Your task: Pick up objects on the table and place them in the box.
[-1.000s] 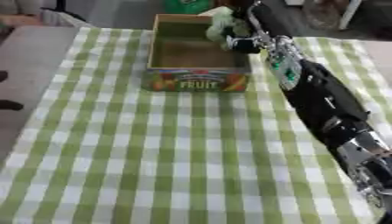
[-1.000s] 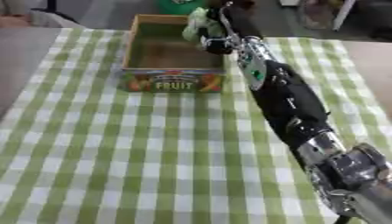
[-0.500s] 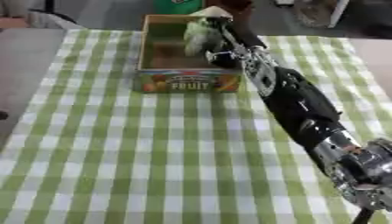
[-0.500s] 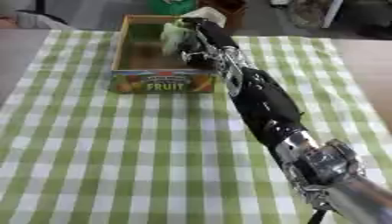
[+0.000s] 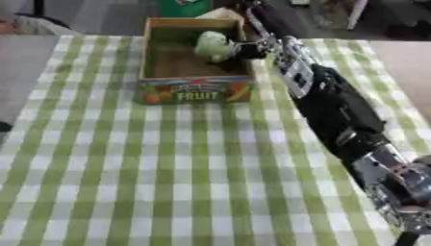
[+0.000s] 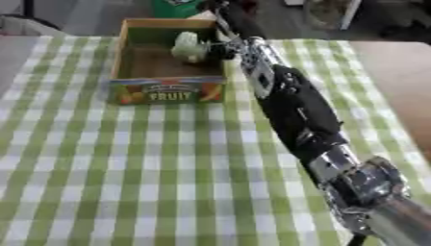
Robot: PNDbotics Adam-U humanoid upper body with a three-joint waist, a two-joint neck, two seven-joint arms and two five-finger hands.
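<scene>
Left eye view: the right hand (image 5: 244, 48) reaches over the box (image 5: 192, 89), fingers seemingly curled round a pale green object (image 5: 212, 44) held above the box's far right corner, over its brown floor.

Right eye view: the same object (image 6: 188, 46) looks rounded and probably light and smooth, so a wrap round its middle suits it. Around the box, the checked tabletop (image 6: 126, 163) carries nothing else.

pale green object (image 5: 212, 44) carried from rim — into box (image 5: 194, 91)
</scene>
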